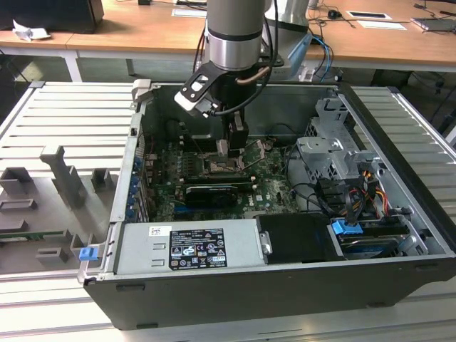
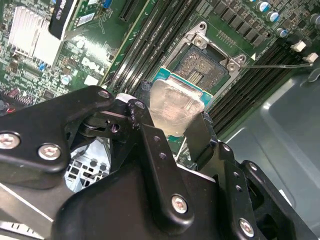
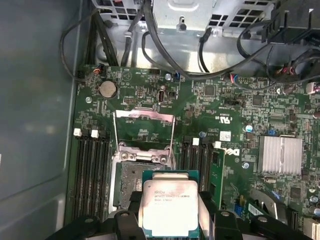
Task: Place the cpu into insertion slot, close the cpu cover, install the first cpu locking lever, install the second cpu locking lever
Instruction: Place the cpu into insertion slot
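Two black fingers (image 2: pixel 199 134) of the gripper (image 2: pixel 172 119) are pressed against opposite edges of the cpu (image 2: pixel 176 102). This grip leaves the flat silver top and the green border free, and it keeps the underside clear of any touch. In the first wrist view the cpu (image 3: pixel 170 207) hangs level between the jaws, partly over the insertion slot (image 3: pixel 129 182) and, by my reading, above it and not yet seated. The dark bed of the slot shows bare beyond the chip's edge, so it looks ready to take the part.

The cpu cover (image 3: pixel 145 114) stands swung up on the far side of the slot. That is likely why the way down is free. In the second wrist view a thin metal lever (image 2: pixel 277 65) reaches out from one corner of the slot's rim, lying away from the opening. The memory slots (image 3: pixel 92 170) run along both sides of the slot on the motherboard (image 3: pixel 225 100), leaving the fingers little room.

In the exterior view the gripper (image 1: pixel 235 148) reaches straight down from the upper middle of the frame into the open computer case (image 1: pixel 285 288). It ends just over the insertion slot (image 1: pixel 217 169) near the centre, and this upright approach suits a flat part that must go in square.
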`<state>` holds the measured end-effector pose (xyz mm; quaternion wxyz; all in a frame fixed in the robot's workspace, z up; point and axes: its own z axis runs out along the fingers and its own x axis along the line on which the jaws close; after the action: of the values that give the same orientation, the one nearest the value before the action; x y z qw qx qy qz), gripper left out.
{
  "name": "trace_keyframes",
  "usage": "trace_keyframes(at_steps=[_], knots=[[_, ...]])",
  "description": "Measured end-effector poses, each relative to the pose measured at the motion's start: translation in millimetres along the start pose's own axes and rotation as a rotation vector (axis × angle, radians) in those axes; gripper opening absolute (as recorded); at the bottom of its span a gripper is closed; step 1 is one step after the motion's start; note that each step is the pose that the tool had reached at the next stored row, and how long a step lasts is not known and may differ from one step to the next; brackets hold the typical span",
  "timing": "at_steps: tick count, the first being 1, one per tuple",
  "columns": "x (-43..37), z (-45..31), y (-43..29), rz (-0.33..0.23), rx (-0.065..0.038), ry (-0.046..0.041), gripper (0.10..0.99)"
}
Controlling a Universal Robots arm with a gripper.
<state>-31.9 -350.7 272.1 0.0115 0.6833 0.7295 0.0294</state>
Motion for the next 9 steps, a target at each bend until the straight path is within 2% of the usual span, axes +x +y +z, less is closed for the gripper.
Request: trace_keyframes(at_steps=[9], knots=[[6.3,19.1,-2.2,0.006,-0.001,-0.0020,0.529]])
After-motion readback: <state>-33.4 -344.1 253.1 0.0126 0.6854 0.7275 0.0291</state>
